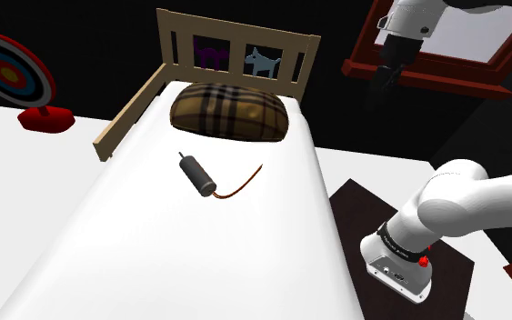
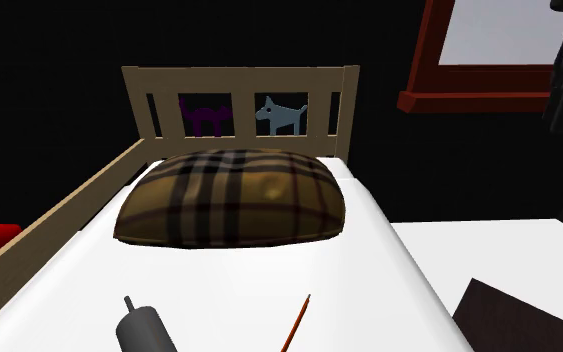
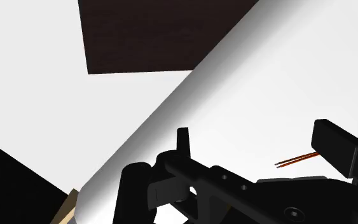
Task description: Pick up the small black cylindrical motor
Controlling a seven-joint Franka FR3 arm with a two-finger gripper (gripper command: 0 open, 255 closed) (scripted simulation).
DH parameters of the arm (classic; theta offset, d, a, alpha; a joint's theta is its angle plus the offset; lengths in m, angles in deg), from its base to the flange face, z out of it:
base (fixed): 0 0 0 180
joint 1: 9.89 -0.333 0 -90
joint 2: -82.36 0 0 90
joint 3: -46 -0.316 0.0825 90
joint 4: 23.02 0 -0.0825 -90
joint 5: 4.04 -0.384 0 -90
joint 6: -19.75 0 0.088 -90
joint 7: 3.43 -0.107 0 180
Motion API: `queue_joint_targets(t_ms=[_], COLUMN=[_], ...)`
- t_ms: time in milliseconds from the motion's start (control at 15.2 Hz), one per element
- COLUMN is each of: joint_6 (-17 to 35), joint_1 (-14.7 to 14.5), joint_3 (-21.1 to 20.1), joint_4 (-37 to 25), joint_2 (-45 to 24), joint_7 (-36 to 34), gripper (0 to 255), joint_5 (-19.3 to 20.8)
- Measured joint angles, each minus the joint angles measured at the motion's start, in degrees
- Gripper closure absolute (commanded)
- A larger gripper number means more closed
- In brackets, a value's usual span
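1. At the shoulder view's far left stands a round archery target [image 1: 8, 68] with concentric coloured rings, on a glossy red base [image 1: 49, 116].
2. Next comes the bed. It has a pale wooden slatted headboard [image 1: 235, 41], a matching side rail [image 1: 131, 114], and a smooth white mattress [image 1: 154, 245] with rounded edges.
3. A plump pillow [image 1: 231, 111] in tan-and-brown plaid lies against the headboard.
4. The motor [image 1: 196, 174], a small dark cylinder with a thin shaft at one end, lies on its side near the middle of the mattress. It is just in front of the pillow and not touching it. A thin orange-brown wire [image 1: 243, 185] curves from its other end toward the shoulder view's right.
5. A flat, dark brown rectangular mat [image 1: 399, 245] lies right of the bed.
6. The gripper [image 3: 260, 146] hangs high at the shoulder view's upper right, before a red-brown frame [image 1: 445, 45] and well apart from the motor. Its black fingers stand apart, clasping nothing.
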Motion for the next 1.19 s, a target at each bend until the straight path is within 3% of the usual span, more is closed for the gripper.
queue_joint_targets(t_ms=[132,660,1188], joint_6=[0.6,11.7,22.8], joint_1=[-0.2,-2.8,-4.8], joint_3=[-0.6,-7.9,-15.3], joint_4=[0.0,2.4,-1.2], joint_2=[-0.5,-7.6,-20.1], joint_7=[-0.6,-7.7,-14.9], gripper=[0,0,0], joint_5=[-0.5,-6.1,-9.4])
